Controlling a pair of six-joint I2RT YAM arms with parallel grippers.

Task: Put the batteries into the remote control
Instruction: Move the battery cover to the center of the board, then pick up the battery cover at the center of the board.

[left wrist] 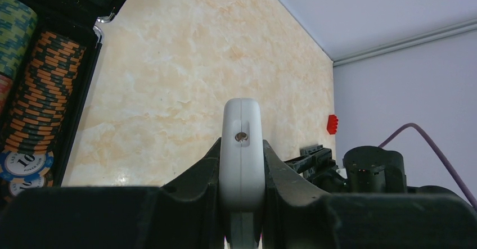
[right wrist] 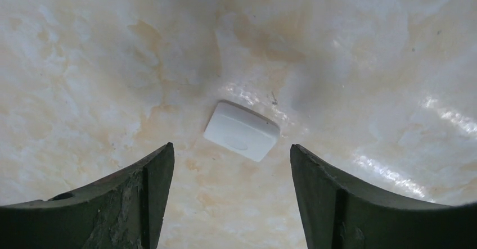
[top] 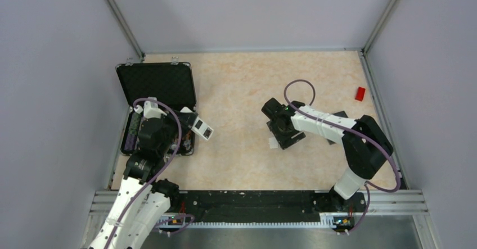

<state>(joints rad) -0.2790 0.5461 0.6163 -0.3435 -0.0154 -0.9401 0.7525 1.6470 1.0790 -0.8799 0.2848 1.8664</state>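
My left gripper (top: 192,126) is shut on the white remote control (top: 203,129) and holds it beside the case; two dark patches show on its upward face. In the left wrist view the remote (left wrist: 242,142) stands edge-on, clamped between the fingers of my left gripper (left wrist: 242,159). My right gripper (top: 283,130) points down at mid table, open and empty. In the right wrist view it (right wrist: 232,167) hangs just above a small white cover piece (right wrist: 242,131), which lies flat on the table (top: 273,143). I cannot make out the batteries in any view.
An open black case (top: 154,83) with rows of colourful chips (left wrist: 45,103) sits at the left, under my left arm. A red block (top: 360,93) lies near the right wall, also in the left wrist view (left wrist: 332,124). Grey walls enclose the table.
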